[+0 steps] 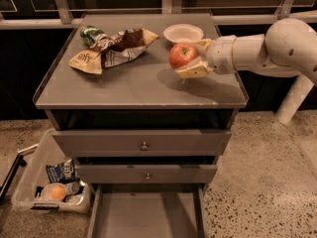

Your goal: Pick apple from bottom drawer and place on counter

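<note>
**Apple in my grip, over the counter's right side**

Nearest the camera, the bottom drawer stands pulled out, its flat grey floor bare between low side walls. To the left of it on the speckled floor sits a clear plastic bin. It holds a pale orange fruit and a blue packet.

Above the open tray, the two knobbed drawers are both pushed in, one over the other.

Next comes the counter, with its front rim scuffed and pale. My gripper is over its right-hand part, reaching in from the right on my white arm. My fingers are clamped on the apple, one finger above and behind it and the other under it at the front. The apple is red, with a lighter patch facing the camera. It seems to hang just clear of the surface, and its shadow and mine lie dark on the grey top right below.

Farther back on the left, a crumpled snack bag and a green can lie together on the counter, well apart from my hand. At the far right corner, just behind the apple, a white bowl rests on the counter.
</note>
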